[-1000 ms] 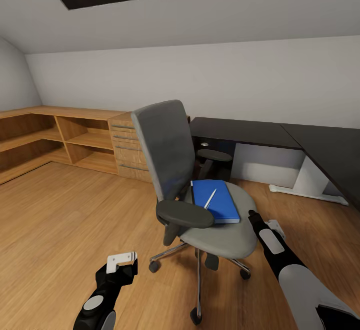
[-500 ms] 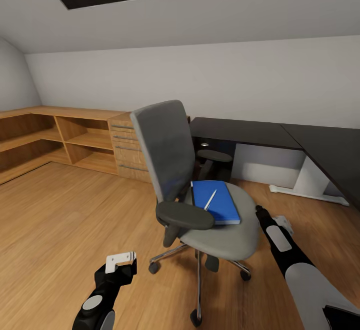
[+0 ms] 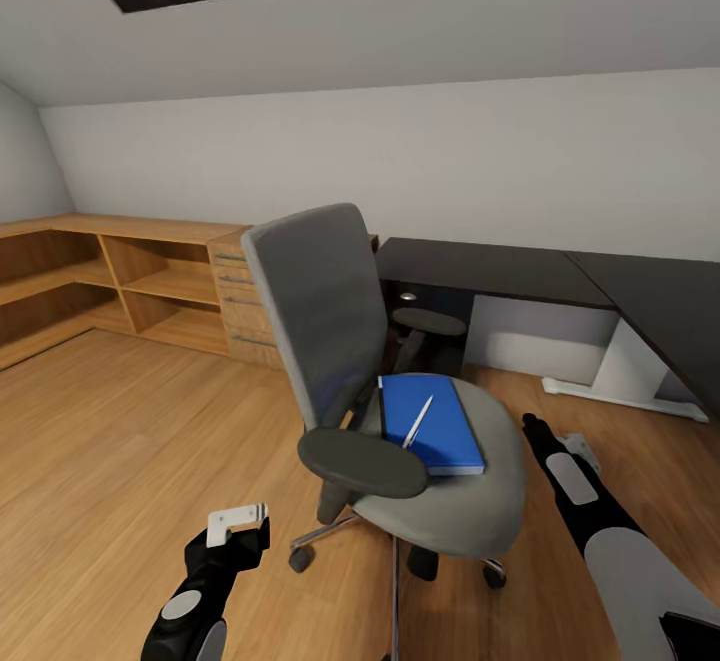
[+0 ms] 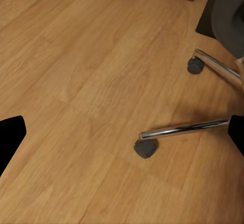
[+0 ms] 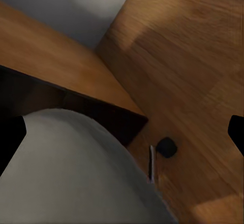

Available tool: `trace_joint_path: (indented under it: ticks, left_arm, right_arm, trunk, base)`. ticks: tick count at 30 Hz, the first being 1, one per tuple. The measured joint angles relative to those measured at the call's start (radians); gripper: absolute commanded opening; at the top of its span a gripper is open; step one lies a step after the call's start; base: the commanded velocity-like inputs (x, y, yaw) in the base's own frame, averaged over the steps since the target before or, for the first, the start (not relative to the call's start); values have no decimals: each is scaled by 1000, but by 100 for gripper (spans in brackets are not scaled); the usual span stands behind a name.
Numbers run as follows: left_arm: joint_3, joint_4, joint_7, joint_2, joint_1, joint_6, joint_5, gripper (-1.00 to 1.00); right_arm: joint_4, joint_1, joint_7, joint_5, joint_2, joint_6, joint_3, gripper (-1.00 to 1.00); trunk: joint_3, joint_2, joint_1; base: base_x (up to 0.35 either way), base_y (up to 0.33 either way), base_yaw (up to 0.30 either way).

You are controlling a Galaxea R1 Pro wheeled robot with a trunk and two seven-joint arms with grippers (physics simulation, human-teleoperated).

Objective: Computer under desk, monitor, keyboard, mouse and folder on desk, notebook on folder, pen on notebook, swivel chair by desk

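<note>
While folder [image 3: 430,424] with pen [image 3: 417,422] lies on chair [image 3: 400,401] seat, right gripper [image 3: 534,429] spread at seat's right edge; left gripper [image 3: 238,529] spread over open floor [image 3: 110,421].

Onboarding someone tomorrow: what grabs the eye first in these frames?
The grey swivel chair at centre, standing on the wood floor out from the desk, which runs along the wall behind and to the right. Next, the bright blue folder lying flat on its seat, with the white pen on top of it.
</note>
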Motion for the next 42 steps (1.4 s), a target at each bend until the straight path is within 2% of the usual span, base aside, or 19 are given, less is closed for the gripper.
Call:
trace_joint_path:
  ticks: [4,7,10,13,22,30,35,38,42]
  left_arm:
    - [1,0,0,0,0,0,0,100]
    - [2,0,0,0,0,0,0,100]
    - [2,0,0,0,0,0,0,100]
    - [2,0,0,0,0,0,0,100]
    - [3,0,0,0,0,0,0,100]
    - [23,0,0,0,0,0,2,100]
    - [25,0,0,0,0,0,2,100]
    - [25,-1,0,0,0,0,2,100]
    - [25,-2,0,0,0,0,3,100]
  right_arm:
    - [3,0,2,-40,-23,54,-1,100]
    - [4,0,2,-102,-44,113,-3,100]
    - [4,0,2,-136,-55,149,-4,100]
    - [4,0,3,-151,-60,176,-4,100]
    - [4,0,4,-163,-62,203,-4,100]
    - [4,0,4,-165,-57,206,-3,100]
    - [5,-1,3,-153,-58,206,-3,100]
    - [5,-1,6,-165,-56,205,-3,100]
    - [5,-1,7,-159,-55,205,-3,100]
  trunk:
    - [0,0,0]
    - [0,0,0]
    - [0,0,0]
    - [0,0,0]
    - [0,0,0]
    - [0,0,0]
    - [0,0,0]
    - [0,0,0]
    - [0,0,0]
  base:
    - [12,-3,0]
    - [4,-1,0]
    - [18,0,0]
    - [121,0,0]
    - [199,0,0]
    - [106,0,7]
    - [6,0,186]
    - [-24,22,250]
    - [-165,147,254]
